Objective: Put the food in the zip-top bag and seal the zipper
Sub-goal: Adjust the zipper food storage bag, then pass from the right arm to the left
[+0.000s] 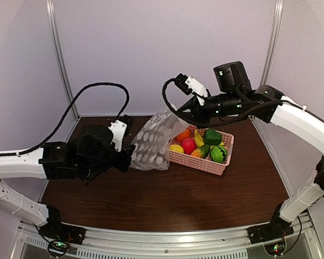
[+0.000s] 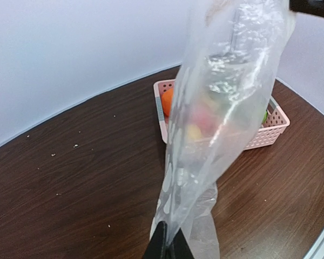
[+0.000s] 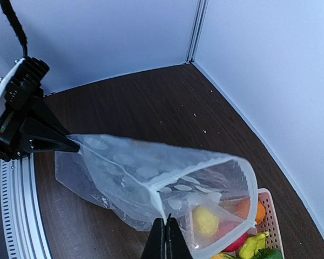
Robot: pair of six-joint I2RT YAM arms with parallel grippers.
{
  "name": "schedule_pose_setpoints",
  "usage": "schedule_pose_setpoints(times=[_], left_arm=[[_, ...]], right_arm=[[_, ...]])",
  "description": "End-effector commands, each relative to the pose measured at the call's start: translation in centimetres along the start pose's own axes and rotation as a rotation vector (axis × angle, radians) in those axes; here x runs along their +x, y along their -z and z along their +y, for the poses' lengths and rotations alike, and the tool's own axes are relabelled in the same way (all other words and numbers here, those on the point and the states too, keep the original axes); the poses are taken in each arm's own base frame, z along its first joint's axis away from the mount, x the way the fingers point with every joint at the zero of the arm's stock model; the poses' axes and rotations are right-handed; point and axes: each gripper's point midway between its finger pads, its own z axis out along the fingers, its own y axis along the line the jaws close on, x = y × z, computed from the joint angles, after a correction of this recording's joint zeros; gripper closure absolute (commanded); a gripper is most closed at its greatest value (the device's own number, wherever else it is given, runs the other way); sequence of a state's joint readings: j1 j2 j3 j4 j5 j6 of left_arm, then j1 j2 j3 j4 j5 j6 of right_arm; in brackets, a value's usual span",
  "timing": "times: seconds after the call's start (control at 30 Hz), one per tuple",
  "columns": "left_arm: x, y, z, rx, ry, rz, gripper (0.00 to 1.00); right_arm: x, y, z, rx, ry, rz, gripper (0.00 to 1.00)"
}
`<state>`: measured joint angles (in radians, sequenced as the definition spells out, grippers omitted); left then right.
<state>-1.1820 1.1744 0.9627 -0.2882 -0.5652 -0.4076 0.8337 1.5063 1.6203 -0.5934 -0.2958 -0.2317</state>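
Observation:
The clear polka-dot zip-top bag [image 1: 151,143] hangs stretched between both grippers, above the table and left of the food. My left gripper [image 1: 130,154] is shut on its bottom corner [image 2: 166,240]. My right gripper [image 1: 175,110] is shut on the mouth edge [image 3: 167,226]. The mouth gapes open, with the zipper strip [image 3: 248,178] around its rim. The bag [image 3: 140,172] looks empty. The food lies in the pink basket [image 1: 227,162]: an orange ball [image 1: 183,135], a red apple [image 1: 189,145], a yellow lemon [image 1: 176,148] and green vegetables [image 1: 212,136].
The pink basket [image 2: 267,132] stands at the back right of the brown table, just behind the bag's mouth. White walls close in the back and sides. Small crumbs dot the table [image 2: 75,145] on the left.

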Motion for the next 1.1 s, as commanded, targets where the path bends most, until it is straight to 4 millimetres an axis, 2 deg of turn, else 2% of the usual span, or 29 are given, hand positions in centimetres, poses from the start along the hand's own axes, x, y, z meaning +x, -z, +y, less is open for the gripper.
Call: schedule_pose_setpoints(times=[0.0,0.03,0.13,0.23,0.3,0.4,0.57,0.6,0.73,0.8,0.93,1.07], left_arm=[[0.9,-0.1,0.5,-0.023,-0.025,-0.002,0.96],[0.9,0.0,0.4,-0.010,-0.024,-0.004,0.89],[-0.3,0.7,-0.5,0.055,0.015,-0.044,0.55],[-3.7,2.7,-0.7,0.114,0.075,-0.126,0.31],[-6.0,4.1,-0.1,0.123,0.106,-0.168,0.24],[-8.5,4.7,1.4,0.081,0.144,-0.148,0.22],[-10.2,2.5,3.6,0.010,0.248,-0.009,0.25],[-11.1,2.2,3.7,0.019,0.266,0.000,0.26],[-12.2,0.4,2.2,0.059,0.240,0.088,0.27],[-11.5,-1.0,0.9,0.084,0.227,0.162,0.28],[-9.8,-2.3,-1.0,0.140,0.233,0.278,0.30],[-6.9,-2.6,-1.3,0.123,0.248,0.414,0.33]], right_arm=[[-0.9,2.1,0.7,-0.030,0.003,-0.051,1.00],[-0.8,2.1,0.9,-0.036,0.005,-0.052,1.00],[-0.2,1.7,1.3,-0.061,0.018,-0.045,1.00],[0.3,1.0,1.9,-0.101,0.048,-0.033,1.00],[0.4,0.7,2.2,-0.115,0.073,-0.025,1.00],[0.5,0.6,3.0,-0.143,0.135,-0.014,1.00],[1.4,0.4,6.2,-0.171,0.328,0.041,1.00],[1.7,0.3,6.8,-0.167,0.370,0.056,1.00],[2.4,-0.3,8.1,-0.119,0.529,0.121,1.00],[2.6,-0.7,8.6,-0.091,0.603,0.147,1.00],[2.8,-1.9,10.0,-0.051,0.739,0.190,1.00],[3.3,-3.1,11.0,-0.022,0.806,0.226,1.00]])
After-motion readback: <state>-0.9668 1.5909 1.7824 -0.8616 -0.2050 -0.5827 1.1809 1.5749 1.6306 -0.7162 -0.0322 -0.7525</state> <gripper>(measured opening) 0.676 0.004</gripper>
